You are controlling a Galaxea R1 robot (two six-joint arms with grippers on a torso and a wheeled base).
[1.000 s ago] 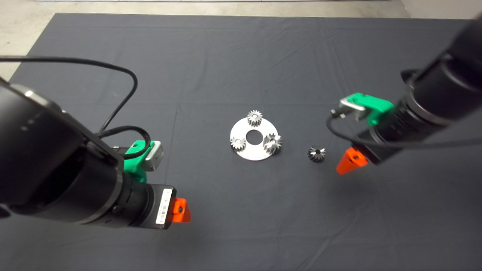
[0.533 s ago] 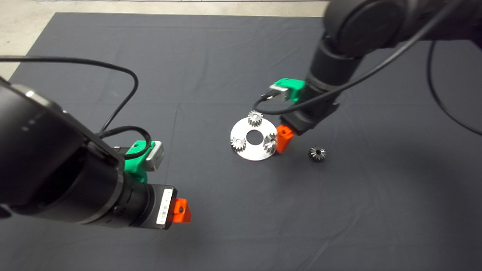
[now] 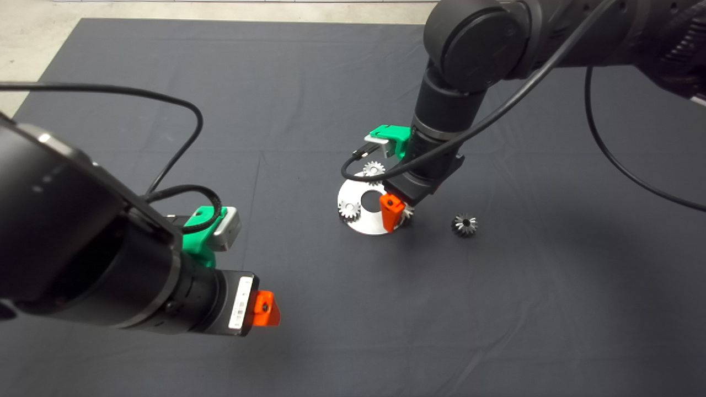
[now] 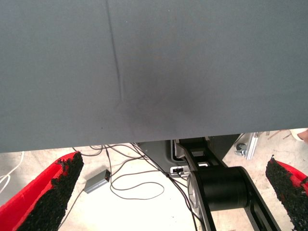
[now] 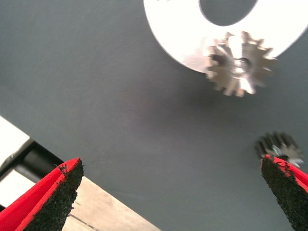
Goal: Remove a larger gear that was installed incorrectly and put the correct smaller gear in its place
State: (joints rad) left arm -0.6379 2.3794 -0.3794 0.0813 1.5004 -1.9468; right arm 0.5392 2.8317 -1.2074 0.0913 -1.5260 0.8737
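Head view, one larger gear, one smaller gear, two pale gears

Larger gear on disc; smaller gear on mat.

On the mat: 4 gears, 1 plate, 2 arms.

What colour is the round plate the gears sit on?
Shiny silver-white metal; the round plate shows best in the head view.
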